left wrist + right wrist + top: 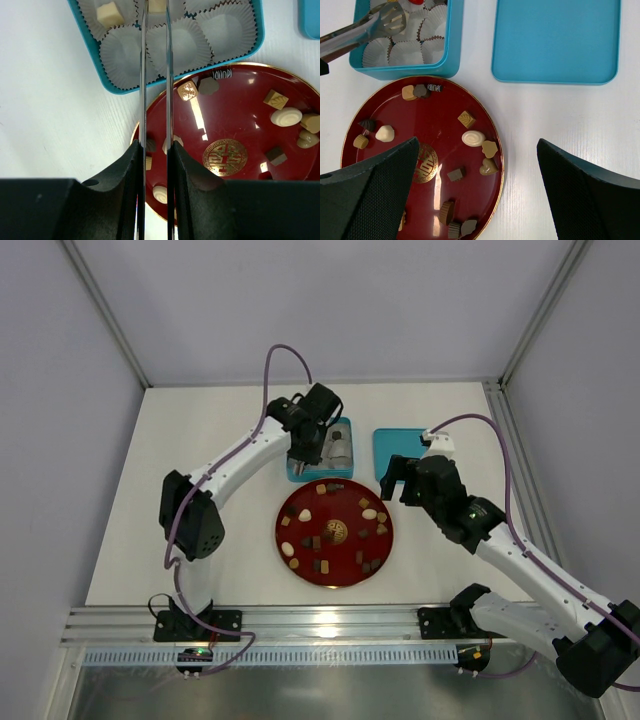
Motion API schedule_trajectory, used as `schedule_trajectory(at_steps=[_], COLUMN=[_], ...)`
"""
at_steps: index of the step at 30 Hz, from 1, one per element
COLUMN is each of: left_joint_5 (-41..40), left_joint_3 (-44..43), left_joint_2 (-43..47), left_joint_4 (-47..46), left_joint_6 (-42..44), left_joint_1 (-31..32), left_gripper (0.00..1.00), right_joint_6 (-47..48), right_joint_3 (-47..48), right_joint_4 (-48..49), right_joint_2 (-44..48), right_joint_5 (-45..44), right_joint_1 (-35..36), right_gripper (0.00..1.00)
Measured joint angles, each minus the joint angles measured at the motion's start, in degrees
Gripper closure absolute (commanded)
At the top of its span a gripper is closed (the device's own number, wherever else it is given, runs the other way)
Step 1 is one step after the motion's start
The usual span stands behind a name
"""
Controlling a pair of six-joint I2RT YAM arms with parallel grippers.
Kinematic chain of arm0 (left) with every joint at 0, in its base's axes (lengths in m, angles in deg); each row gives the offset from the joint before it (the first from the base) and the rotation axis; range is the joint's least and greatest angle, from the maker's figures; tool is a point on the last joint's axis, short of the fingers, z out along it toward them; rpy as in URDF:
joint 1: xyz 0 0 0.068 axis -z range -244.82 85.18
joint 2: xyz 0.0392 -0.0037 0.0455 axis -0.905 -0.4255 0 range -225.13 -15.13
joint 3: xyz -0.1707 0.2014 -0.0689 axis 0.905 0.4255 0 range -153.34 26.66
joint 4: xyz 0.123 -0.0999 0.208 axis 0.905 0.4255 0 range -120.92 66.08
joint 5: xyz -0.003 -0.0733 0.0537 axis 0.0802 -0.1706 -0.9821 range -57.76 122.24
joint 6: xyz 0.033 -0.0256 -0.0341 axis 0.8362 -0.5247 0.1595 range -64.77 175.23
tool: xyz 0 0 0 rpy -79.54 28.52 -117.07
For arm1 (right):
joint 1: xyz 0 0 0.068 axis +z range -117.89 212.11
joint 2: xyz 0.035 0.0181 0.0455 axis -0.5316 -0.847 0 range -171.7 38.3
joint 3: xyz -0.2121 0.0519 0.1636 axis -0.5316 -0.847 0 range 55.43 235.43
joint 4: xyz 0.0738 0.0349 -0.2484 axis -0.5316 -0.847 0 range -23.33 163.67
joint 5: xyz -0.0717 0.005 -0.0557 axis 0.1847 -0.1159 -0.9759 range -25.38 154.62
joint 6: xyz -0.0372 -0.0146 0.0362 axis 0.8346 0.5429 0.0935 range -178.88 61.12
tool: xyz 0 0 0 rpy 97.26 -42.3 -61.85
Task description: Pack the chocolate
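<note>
Chocolate pieces in dark brown, tan and cream lie scattered on the red plate [389, 532], among them a white oval [286, 116] and a tan heart [488, 167]. My left gripper [156, 145] is shut on metal tongs [143, 75], whose blades reach over the teal box [87, 45] of white paper cups. A cream cube [110, 14] sits in one cup. A tan piece [157, 5] shows between the tong tips; whether it is pinched I cannot tell. My right gripper [477, 141] hangs open and empty above the plate's right side [440, 130].
The teal lid [555, 40] lies flat to the right of the box [293, 476], just behind my right gripper [395, 480]. A gold emblem [224, 157] marks the plate's middle. White table surrounds the plate, with a metal rail [320, 622] along the near edge.
</note>
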Motion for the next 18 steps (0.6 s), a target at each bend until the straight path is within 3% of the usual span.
schedule_trajectory(at_steps=[18], left_joint_5=[0.0], left_joint_3=[0.0], left_joint_2=[-2.7], left_joint_4=[-0.1], left_joint_6=[1.3], left_joint_1=[-0.7], left_gripper=[0.7], right_joint_6=[0.2], right_joint_3=[0.0], right_joint_4=[-0.1], right_joint_2=[0.0], right_joint_5=[0.0], right_joint_1=[0.0], right_gripper=[0.0])
